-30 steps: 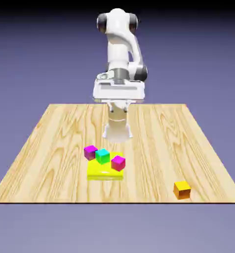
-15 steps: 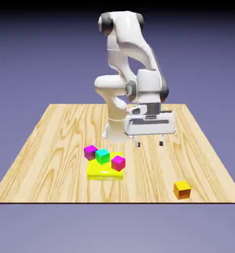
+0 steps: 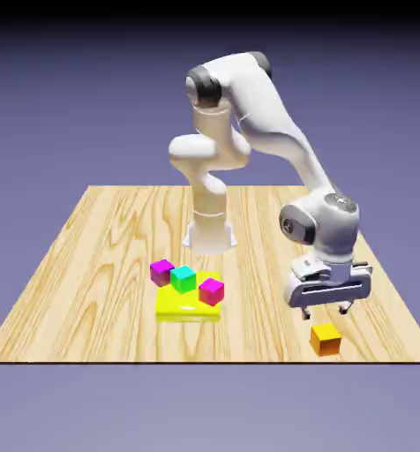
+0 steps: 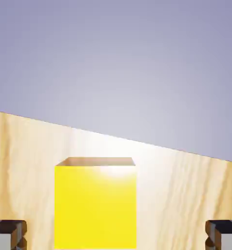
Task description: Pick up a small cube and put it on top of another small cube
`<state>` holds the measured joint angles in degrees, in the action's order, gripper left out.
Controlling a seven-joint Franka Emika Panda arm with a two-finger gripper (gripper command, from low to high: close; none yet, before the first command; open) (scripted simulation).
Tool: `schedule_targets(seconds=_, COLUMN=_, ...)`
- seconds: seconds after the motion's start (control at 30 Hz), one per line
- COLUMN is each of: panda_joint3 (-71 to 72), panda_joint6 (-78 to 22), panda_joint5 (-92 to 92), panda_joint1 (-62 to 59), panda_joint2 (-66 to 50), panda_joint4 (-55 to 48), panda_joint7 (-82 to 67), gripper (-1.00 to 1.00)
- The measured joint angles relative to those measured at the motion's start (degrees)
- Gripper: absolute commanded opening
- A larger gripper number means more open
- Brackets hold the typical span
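No text, label, brand, number or sign can be read in either view.

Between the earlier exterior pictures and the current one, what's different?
The arm has swung toward the exterior view's right and come lower; its open pincer now hangs just above the orange cube. Nothing has been gripped or released. The two magenta cubes, the teal cube, the yellow block and the orange cube stayed put.
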<state>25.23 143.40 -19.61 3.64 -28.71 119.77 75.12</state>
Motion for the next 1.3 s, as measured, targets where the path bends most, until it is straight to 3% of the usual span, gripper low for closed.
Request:
schedule_targets(seconds=0.13, panda_joint3=-4.7, panda_joint6=6.3, panda_joint5=-4.6, panda_joint1=3.7, panda_joint2=-8.3, panda_joint4=-1.9, panda_joint7=3.1, gripper=0.00)
schedule_targets(seconds=0.17, panda_joint3=-5.0, panda_joint6=6.6, panda_joint5=-4.8, panda_joint1=3.9, panda_joint2=-8.7, panda_joint4=-2.0, panda_joint7=3.2, gripper=-1.00)
schedule_targets(seconds=0.37, panda_joint3=-0.2, panda_joint6=0.4, panda_joint5=-0.1, panda_joint1=0.2, panda_joint2=-0.4, panda_joint4=-0.1, panda_joint7=0.1, gripper=-1.00)
schedule_targets(seconds=1.3, panda_joint3=-24.8, panda_joint6=-5.7, panda_joint5=20.7, panda_joint1=-28.4, panda_joint2=57.1, panda_joint4=47.3, panda_joint7=-7.5, gripper=-1.00)
